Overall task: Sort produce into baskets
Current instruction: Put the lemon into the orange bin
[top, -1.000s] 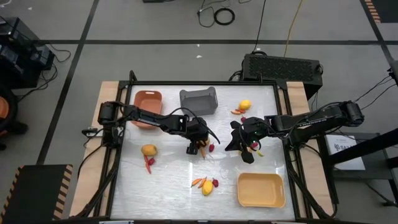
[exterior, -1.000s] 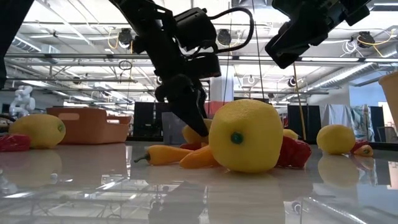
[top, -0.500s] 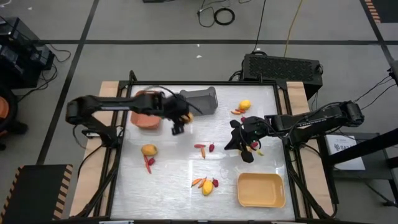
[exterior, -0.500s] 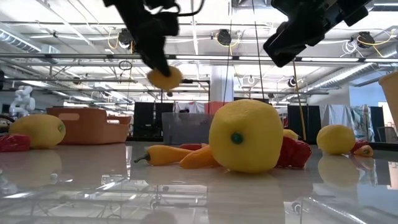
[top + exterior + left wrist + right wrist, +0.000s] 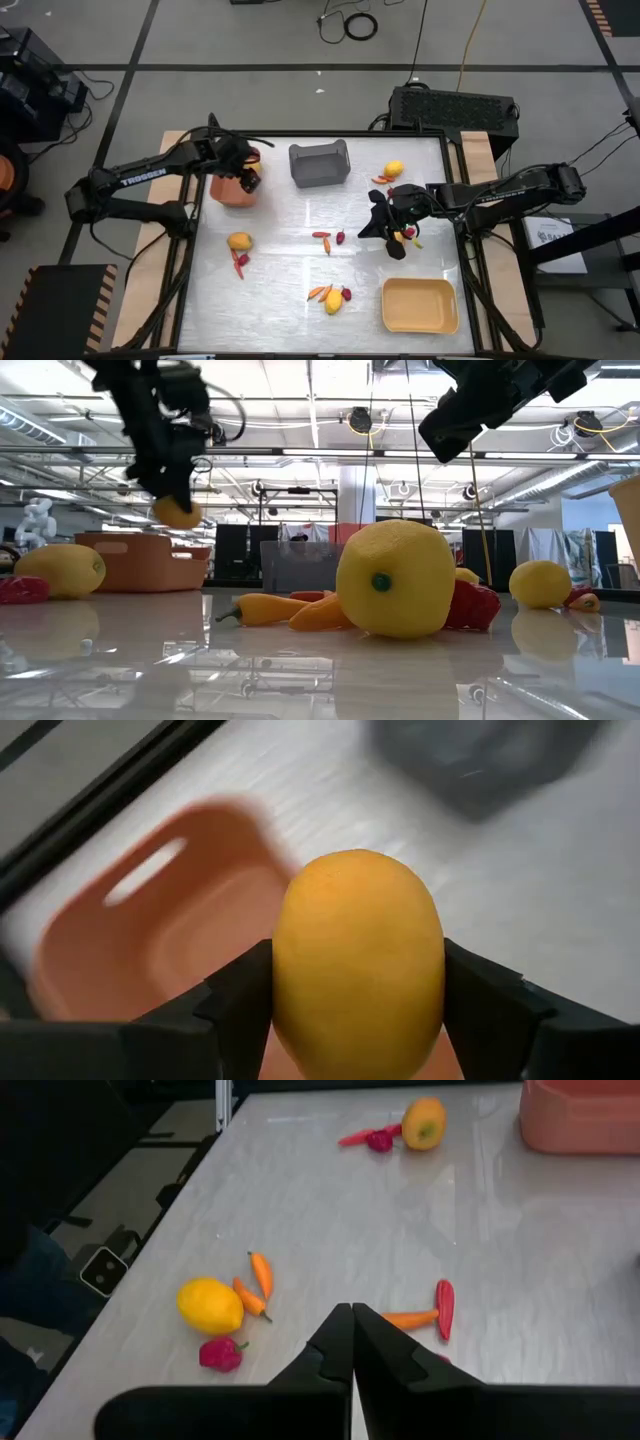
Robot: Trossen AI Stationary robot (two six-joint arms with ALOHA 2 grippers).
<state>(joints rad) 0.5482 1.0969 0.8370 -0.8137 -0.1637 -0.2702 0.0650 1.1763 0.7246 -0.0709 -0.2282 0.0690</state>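
My left gripper (image 5: 248, 182) hangs over the near right part of the orange-brown basket (image 5: 235, 172), shut on a yellow-orange fruit (image 5: 358, 945). In the low view that fruit (image 5: 177, 512) shows high above the table. My right gripper (image 5: 378, 228) waits shut above the table's right middle, holding nothing; its wrist view shows the fingertips (image 5: 352, 1318) pressed together. A dark grey basket (image 5: 320, 163) stands at the far middle and a pale yellow basket (image 5: 420, 305) at the near right. More fruits (image 5: 238, 241) (image 5: 333, 303) (image 5: 394, 169), peppers (image 5: 322, 240) and a berry (image 5: 340, 238) lie on the table. My left gripper pinches the fruit by two opposite sides (image 5: 285, 985) between its two fingers (image 5: 235, 1000). The fingers slant downward from the table's left side. The fruit is lifted clear, over the orange-brown basket, and sticks out past the fingertips.
A red pepper (image 5: 241, 263) lies beside the left fruit, and a pepper and a berry (image 5: 346, 294) beside the near fruit. Small pieces (image 5: 410, 236) lie under my right gripper. A black box (image 5: 455, 108) stands beyond the far edge. A raised frame rims the table (image 5: 300, 210).
My left gripper has lifted the fruit off the table's middle and carried it up and toward the far left, to the orange-brown basket, rolling its wrist on the way. The peppers and berry that lay beside the fruit stay on the table. My right arm has kept still.
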